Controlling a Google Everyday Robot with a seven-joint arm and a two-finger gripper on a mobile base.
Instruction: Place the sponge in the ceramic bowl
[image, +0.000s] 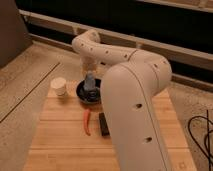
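Observation:
The ceramic bowl (81, 94) is dark and glossy and sits at the back middle of the wooden table. The blue-grey sponge (90, 83) stands on end over the bowl's middle, its lower end still above the rim. My gripper (89, 76) comes down from the white arm directly above the bowl and is shut on the sponge's upper part. The gripper's fingers show below the wrist.
A small white cup (58, 86) stands just left of the bowl. A thin red-orange item (87, 121) and a black block (103, 124) lie in front of the bowl. The wooden table (55, 140) extends forward. My white arm (137, 110) covers the table's right side.

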